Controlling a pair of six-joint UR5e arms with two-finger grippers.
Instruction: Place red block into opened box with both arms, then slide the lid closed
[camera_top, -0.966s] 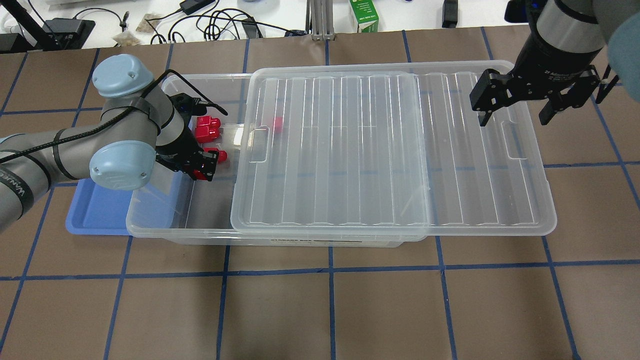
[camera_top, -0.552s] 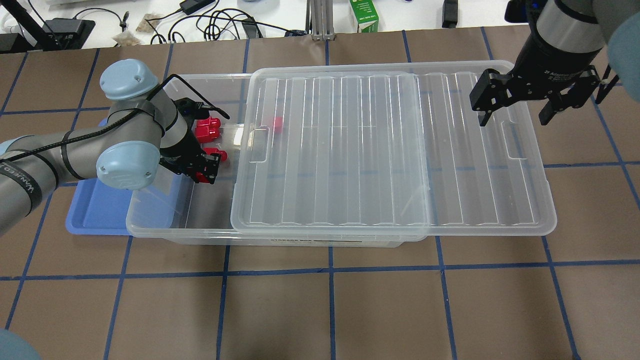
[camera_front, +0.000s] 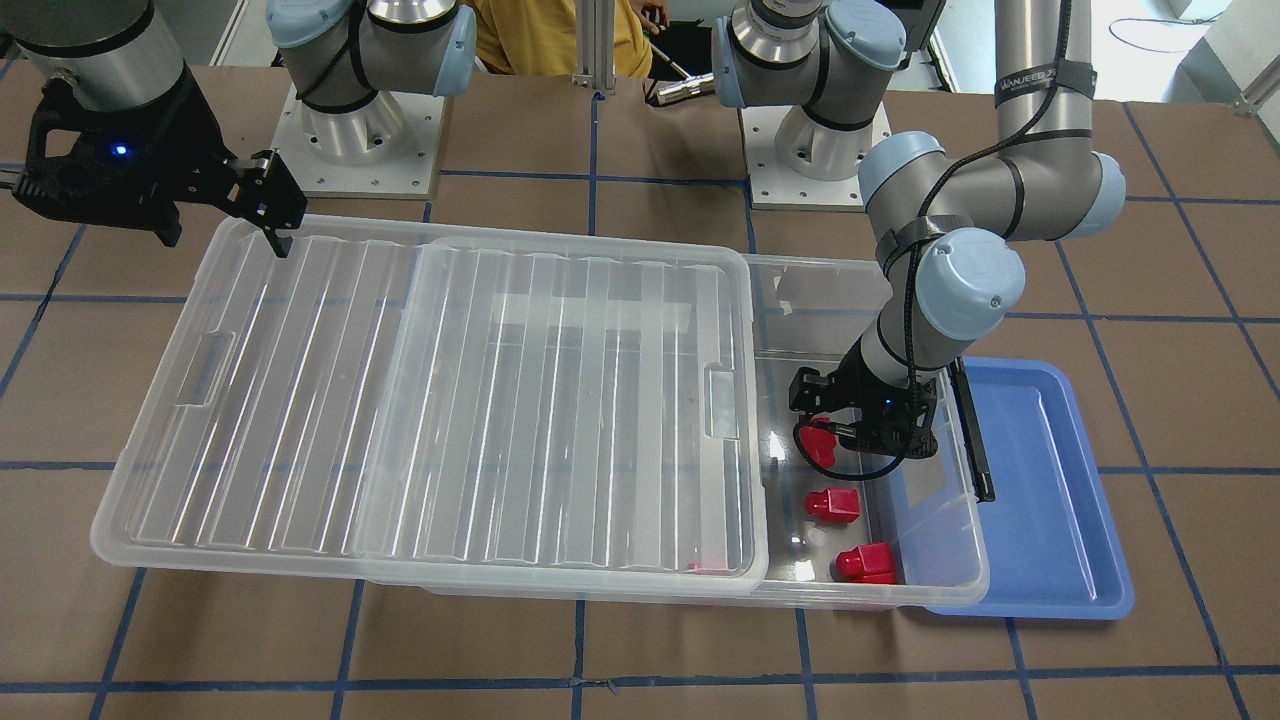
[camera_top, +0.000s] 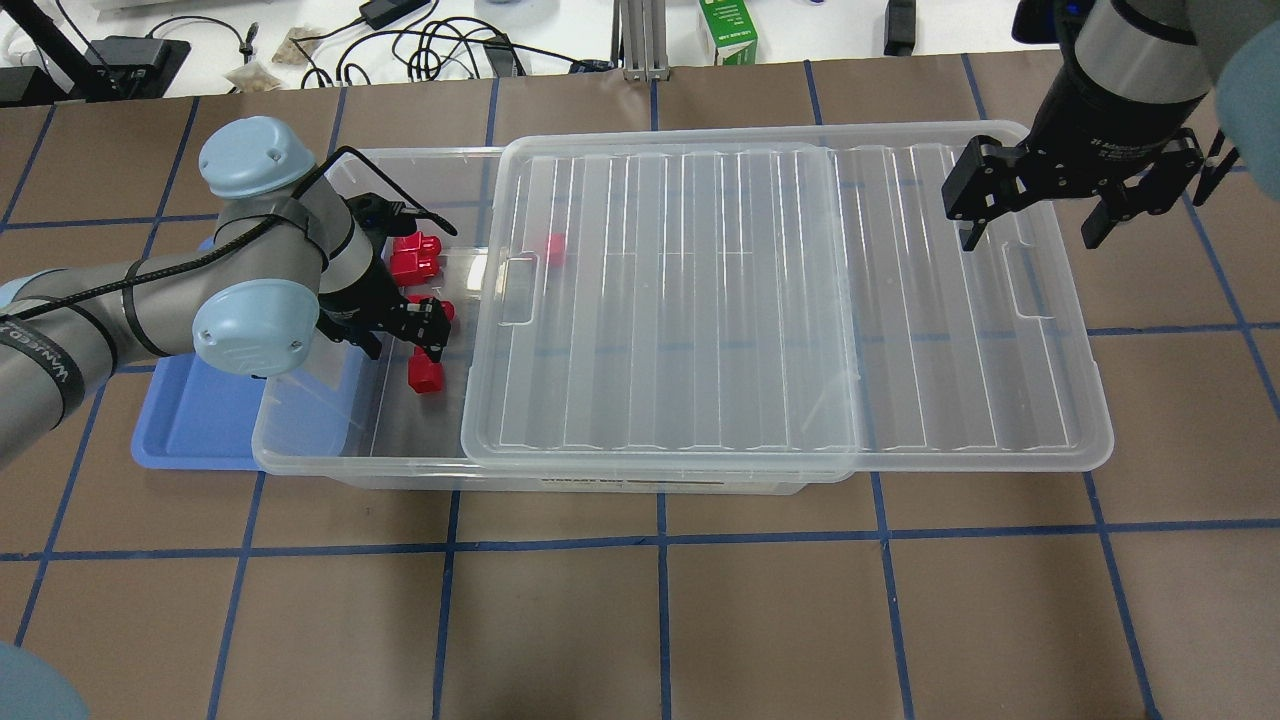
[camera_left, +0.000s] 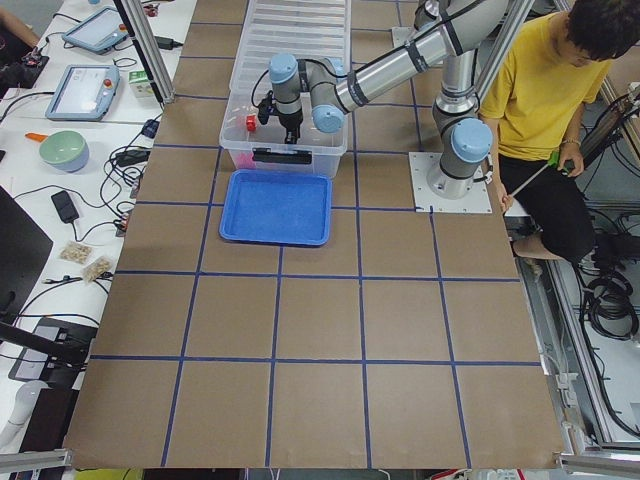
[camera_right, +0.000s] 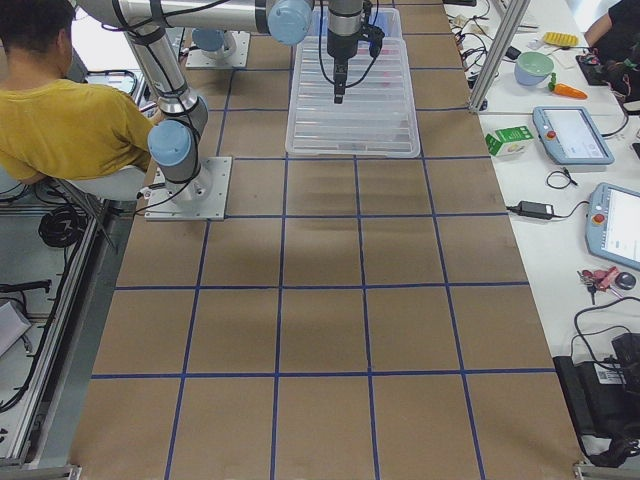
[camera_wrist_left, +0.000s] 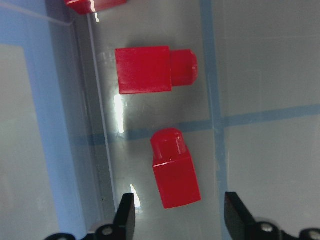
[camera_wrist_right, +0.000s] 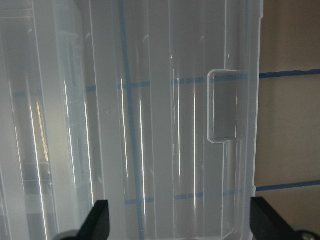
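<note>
The box (camera_top: 300, 452) stands open at its left end, with the ridged lid (camera_top: 700, 300) slid to the right over the rest. My left gripper (camera_top: 405, 338) hangs open inside the open end. A red block (camera_wrist_left: 175, 175) lies on the box floor between its fingertips, free of both. Two more red blocks (camera_top: 415, 256) lie further in, and another (camera_top: 553, 248) shows through the lid. My right gripper (camera_top: 1030, 238) is open above the lid's right end, close to the notch (camera_wrist_right: 223, 107).
A blue tray (camera_top: 190, 430) lies against the box's left end, partly under it. A black latch bar (camera_front: 972, 430) sits on that end. Cables and a green carton (camera_top: 728, 32) are beyond the table's far edge. A person in yellow (camera_left: 545, 90) sits beside the robot's base.
My left gripper has opened and let go of the red block, which now lies on the box floor just below it. The right gripper has stayed in place.
</note>
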